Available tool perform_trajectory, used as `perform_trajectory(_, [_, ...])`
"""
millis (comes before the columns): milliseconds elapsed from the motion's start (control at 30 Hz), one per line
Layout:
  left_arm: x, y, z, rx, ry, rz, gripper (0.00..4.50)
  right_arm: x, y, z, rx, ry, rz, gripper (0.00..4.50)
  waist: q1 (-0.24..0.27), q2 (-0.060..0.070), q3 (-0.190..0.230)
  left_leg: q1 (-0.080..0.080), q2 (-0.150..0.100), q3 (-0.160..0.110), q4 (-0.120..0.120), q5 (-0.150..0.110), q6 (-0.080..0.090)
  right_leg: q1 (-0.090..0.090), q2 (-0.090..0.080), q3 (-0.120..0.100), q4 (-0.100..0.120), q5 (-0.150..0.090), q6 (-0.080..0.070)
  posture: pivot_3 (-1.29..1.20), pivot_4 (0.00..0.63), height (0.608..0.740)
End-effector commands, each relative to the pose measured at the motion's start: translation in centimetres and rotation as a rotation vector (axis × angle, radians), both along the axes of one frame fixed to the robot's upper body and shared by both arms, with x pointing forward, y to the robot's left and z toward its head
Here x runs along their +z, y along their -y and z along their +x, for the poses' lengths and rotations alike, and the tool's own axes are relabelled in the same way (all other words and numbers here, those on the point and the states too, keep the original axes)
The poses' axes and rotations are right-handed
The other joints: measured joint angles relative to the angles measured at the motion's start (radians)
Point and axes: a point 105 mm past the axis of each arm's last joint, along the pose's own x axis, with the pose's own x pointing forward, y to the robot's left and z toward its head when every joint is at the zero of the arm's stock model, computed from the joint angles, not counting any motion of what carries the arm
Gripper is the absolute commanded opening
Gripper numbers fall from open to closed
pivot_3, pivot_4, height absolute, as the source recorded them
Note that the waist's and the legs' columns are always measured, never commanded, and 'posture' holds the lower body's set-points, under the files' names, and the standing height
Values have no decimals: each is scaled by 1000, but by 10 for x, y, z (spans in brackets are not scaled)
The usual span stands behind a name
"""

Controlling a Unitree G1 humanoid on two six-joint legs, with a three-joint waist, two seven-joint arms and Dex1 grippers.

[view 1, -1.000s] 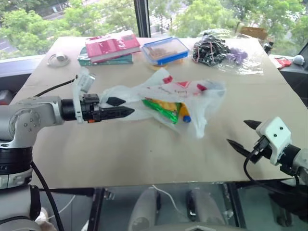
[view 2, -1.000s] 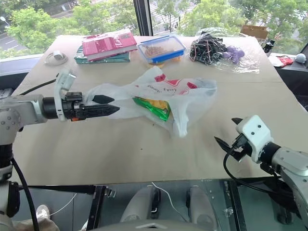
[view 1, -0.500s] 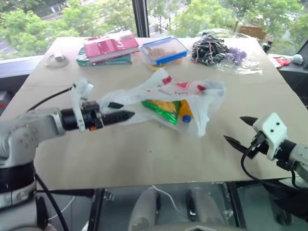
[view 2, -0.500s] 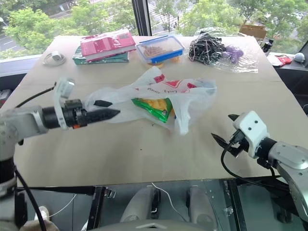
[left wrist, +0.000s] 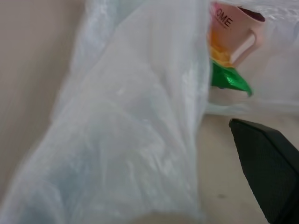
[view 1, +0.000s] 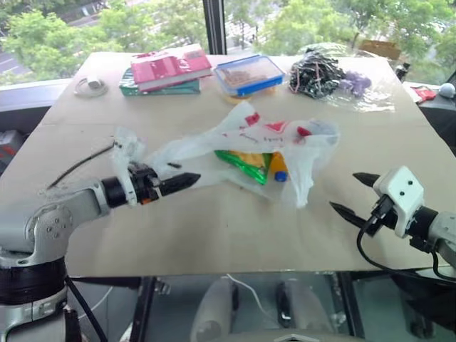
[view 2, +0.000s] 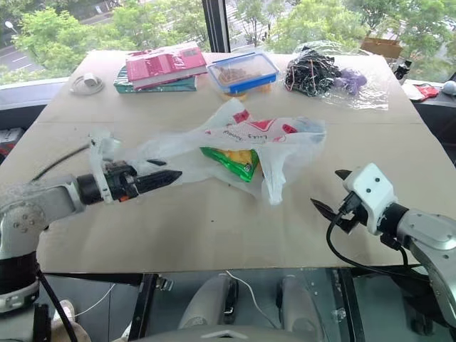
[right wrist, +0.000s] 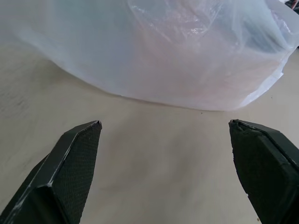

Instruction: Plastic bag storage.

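Two grippers flanked the plastic bag (view 1: 242,146), which lay crumpled near the middle of the brown table (view 1: 214,228). My left gripper (view 1: 182,174) reached in at the bag's left end, its two black fingers spread apart with the thin white film draped between and over them; whether the film was merely touched I could not tell, but nothing was clamped. My right gripper (view 1: 354,194) hung near the bag's right end, apart from it, fingers likewise released and wide, with bare tabletop between them in the right wrist view. Through the translucent bag, which bore red printed labels, showed a green snack packet (view 1: 242,164) and, in the left wrist view, a pink mug (left wrist: 233,35) standing upright just beside the packet. Beyond the bag, along the far edge of the table, stood a pink book (view 1: 167,69) on a green one, a blue-lidded food container (view 1: 248,75) just to the right of the books, and further right a clear plastic sheet (view 1: 342,85) holding dark cords and a purple item. A small white object (view 1: 91,85) lay to the left of the books.
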Motion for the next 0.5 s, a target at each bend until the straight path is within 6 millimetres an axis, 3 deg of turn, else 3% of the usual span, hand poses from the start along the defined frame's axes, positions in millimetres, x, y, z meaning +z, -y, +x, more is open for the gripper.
perform_trajectory(33, [21,-14,-6,71,102,65,4500,13,-3,-2,16,46,-15,4424,0,-1,0,0,0,0,0,0,0,0,1,0,0,1,-1,0,150,740])
perform_trajectory(167, [30,-27,-36,-17,213,71,4500,12,-5,-8,49,18,-7,4424,-18,0,-1,3,0,3,-3,0,0,0,-1,4,0,-2,-6,0,150,740])
perform_trajectory(267, [22,-45,-57,-58,232,161,4500,10,-2,-24,71,-31,-3,4424,-14,0,-1,2,0,3,-3,0,-1,0,-4,3,-1,-2,-6,0,150,740])
perform_trajectory(500, [11,-65,-71,-83,227,253,4500,3,21,-43,-7,-99,-36,4424,3,1,-4,2,1,1,-5,-3,-5,0,-9,2,-8,-2,-6,0,150,740])
